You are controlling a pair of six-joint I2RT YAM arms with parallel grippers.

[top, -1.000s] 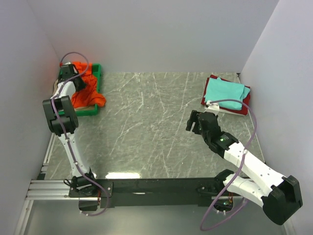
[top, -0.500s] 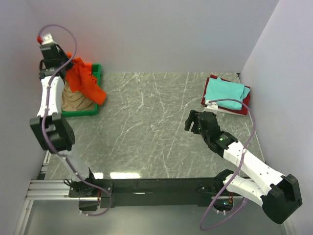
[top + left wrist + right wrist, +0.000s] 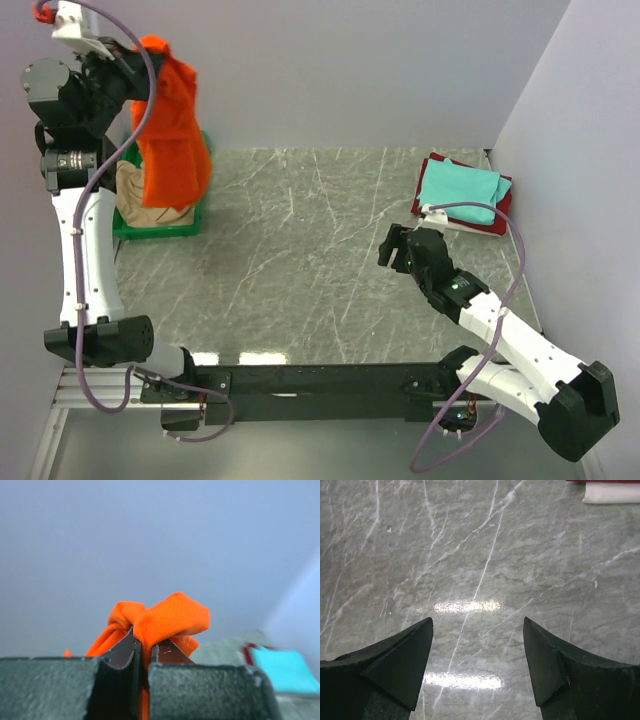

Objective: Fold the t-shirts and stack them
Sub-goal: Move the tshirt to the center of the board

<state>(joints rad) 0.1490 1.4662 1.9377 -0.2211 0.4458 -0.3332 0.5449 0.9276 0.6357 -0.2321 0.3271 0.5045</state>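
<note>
My left gripper (image 3: 140, 62) is raised high at the far left and is shut on the bright orange t-shirt (image 3: 172, 130), which hangs down from it over the green tray (image 3: 160, 229). In the left wrist view the orange cloth (image 3: 167, 617) bunches between my closed fingers (image 3: 120, 652). A beige t-shirt (image 3: 135, 200) lies in the tray. A teal t-shirt (image 3: 458, 190) lies folded on a dark red one (image 3: 505, 200) and a white one (image 3: 448, 220) at the far right. My right gripper (image 3: 393, 245) is open and empty over bare table (image 3: 480, 580).
White walls close in the table on the left, back and right. The marble tabletop (image 3: 310, 260) lies between the tray and the folded stack. A corner of the white shirt (image 3: 612, 494) shows at the top of the right wrist view.
My left arm has lifted the orange t-shirt up out of the tray, from lying in it to hanging high above it. The right arm has barely moved.
</note>
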